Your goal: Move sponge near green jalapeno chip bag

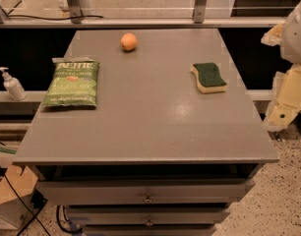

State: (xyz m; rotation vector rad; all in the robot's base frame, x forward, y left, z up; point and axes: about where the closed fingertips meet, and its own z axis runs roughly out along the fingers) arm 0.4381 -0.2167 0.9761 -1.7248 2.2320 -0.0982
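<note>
Progress is sitting at pretty much zero, judging by the layout. The green jalapeno chip bag (71, 84) is lying flat at the left edge of the table (150, 117), and an orange (129, 42) is sitting toward the back. The sponge (208, 77) is lying well apart on the right, dark green scrub side up over pale foam, wavy-edged. What's probably the gripper (287, 102) is hanging beside the table's right edge, clear of the sponge; clenched or released can't be told. The grab and the whole carry are being left to do.

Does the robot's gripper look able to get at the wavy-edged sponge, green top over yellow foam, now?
Probably yes. The gripper is beside the right edge of the grey table; the sponge lies flat on that side, uncovered. The round orange fruit and green chip bag sit well apart.
</note>
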